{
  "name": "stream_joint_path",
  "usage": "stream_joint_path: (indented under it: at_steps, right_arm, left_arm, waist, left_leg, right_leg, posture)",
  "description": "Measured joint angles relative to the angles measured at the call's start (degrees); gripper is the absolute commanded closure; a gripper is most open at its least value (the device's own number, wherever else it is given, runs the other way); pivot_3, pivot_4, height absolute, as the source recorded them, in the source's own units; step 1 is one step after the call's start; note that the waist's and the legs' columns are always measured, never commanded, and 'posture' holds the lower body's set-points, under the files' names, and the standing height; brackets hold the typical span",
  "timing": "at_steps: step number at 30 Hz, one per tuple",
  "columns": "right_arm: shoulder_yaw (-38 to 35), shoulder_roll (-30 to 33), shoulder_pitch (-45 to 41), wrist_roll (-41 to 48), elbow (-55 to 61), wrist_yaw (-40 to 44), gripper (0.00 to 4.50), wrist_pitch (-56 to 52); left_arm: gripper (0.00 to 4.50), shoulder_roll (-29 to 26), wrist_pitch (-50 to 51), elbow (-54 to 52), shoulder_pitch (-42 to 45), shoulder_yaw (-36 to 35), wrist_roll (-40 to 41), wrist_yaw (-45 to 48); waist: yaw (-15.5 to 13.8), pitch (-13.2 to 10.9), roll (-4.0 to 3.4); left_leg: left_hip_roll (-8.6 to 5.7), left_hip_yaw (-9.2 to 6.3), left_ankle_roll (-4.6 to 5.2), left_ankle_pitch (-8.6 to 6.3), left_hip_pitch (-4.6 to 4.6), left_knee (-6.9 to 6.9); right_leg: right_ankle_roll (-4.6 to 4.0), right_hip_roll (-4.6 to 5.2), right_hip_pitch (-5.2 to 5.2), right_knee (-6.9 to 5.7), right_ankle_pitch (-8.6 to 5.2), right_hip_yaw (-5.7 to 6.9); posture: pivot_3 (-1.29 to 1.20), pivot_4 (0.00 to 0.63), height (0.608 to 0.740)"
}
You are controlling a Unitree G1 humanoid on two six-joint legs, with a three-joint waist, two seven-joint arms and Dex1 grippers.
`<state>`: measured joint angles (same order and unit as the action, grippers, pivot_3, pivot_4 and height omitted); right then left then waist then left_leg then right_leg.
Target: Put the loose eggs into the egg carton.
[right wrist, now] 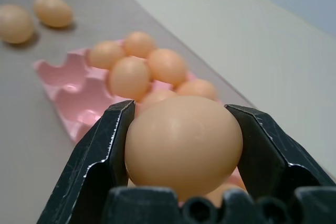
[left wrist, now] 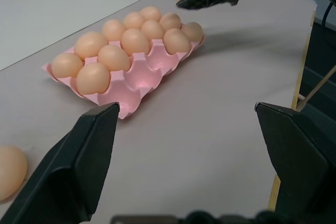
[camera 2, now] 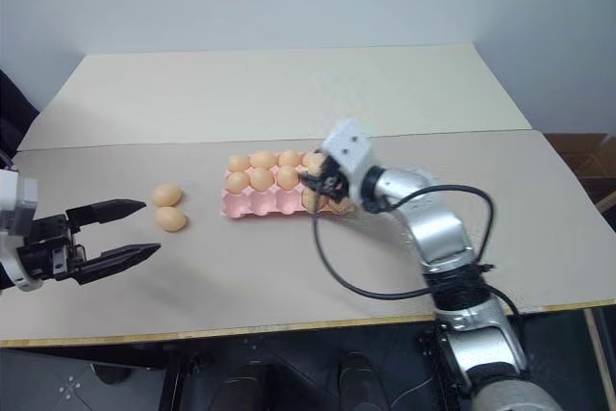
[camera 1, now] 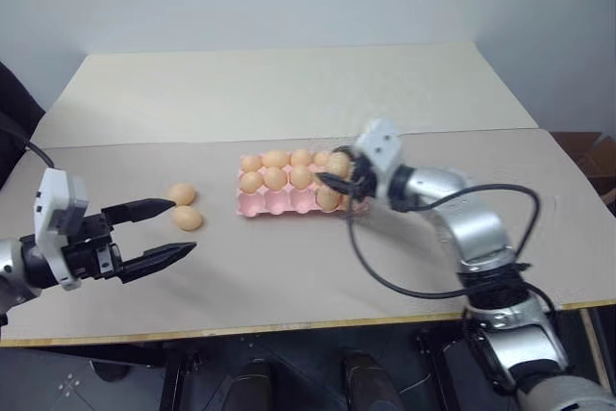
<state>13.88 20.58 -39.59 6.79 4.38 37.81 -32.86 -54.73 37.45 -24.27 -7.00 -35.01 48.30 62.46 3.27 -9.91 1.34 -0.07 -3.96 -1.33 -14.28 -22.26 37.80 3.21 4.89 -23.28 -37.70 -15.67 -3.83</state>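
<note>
On the beige table we see the pink egg carton near the middle. The right gripper clamps 1 egg above the carton's right end. The left gripper stands wide, holding nothing, beside 2 loose eggs left of the carton.

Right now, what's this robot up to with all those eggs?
It is filling the pink egg carton. The right tool is shut on an egg, carrying it over the carton's right end. Two loose eggs lie on the table left of the carton. The left tool hovers open near them, holding nothing.
</note>
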Motion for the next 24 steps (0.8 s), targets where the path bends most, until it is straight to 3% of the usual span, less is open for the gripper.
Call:
stream_joint_path:
  at_steps: [4,7,10,13,17,24]
  right_arm:
    - [3.0,-3.3,-0.7,-2.8,-5.3,-2.1,1.53,0.0]
    - [4.2,-6.5,-1.5,-4.0,-7.8,-3.6,0.95,0.0]
    - [4.4,-8.6,-2.2,-4.6,-9.1,-5.5,0.02,0.0]
    - [4.0,-8.4,-2.2,-5.1,-7.6,-6.4,0.02,-0.6]
    - [-1.4,-4.8,-1.6,-2.0,3.2,-5.7,0.02,-6.5]
    - [-18.8,11.2,9.5,11.8,22.7,3.8,0.02,-15.8]
  left_arm:
    - [0.00,0.0,0.0,-0.1,-1.2,-0.3,0.0,0.0]
    - [0.00,0.1,0.0,-0.2,-1.8,-0.6,0.0,-0.1]
    - [0.00,0.1,0.0,-0.3,-1.8,-0.6,0.0,-0.4]
    - [0.00,0.1,0.0,-0.3,-1.7,-0.6,0.0,-0.5]
    - [0.00,0.0,-0.1,0.0,-0.9,-0.5,-0.1,-0.5]
    - [0.00,-0.3,-2.1,4.8,-0.5,-1.8,-3.1,0.7]
  waist:
    - [-0.2,0.0,0.00]
    - [-0.1,0.0,0.00]
    - [0.3,0.0,0.00]
    - [0.2,0.0,0.00]
    - [0.0,0.0,0.00]
    - [-0.7,0.0,0.00]
  left_leg:
    - [-0.02,-0.01,-0.02,0.01,-0.03,0.00]
    - [0.00,-0.02,-0.03,0.02,-0.02,0.00]
    - [-0.01,-0.03,-0.03,0.02,-0.02,0.00]
    - [-0.02,-0.05,-0.03,0.02,-0.06,-0.01]
    - [-0.02,-0.15,-0.03,0.02,-0.17,-0.01]
    - [-0.02,-0.04,-0.02,0.01,-0.06,-0.01]
  right_leg:
    - [-0.01,0.03,-0.06,-0.02,0.00,0.01]
    - [-0.01,0.01,-0.11,-0.12,0.01,0.01]
    - [-0.01,0.01,-0.11,-0.14,0.01,0.01]
    - [-0.01,0.02,-0.15,-0.13,0.01,0.01]
    - [-0.01,0.03,-0.26,-0.15,0.01,0.02]
    - [0.00,0.03,-0.02,0.06,0.00,0.08]
  posture:
    - [0.00,0.150,0.740]
    - [0.00,0.150,0.740]
    - [0.00,0.150,0.740]
    - [0.00,0.150,0.740]
    - [0.00,0.150,0.740]
    - [0.00,0.150,0.740]
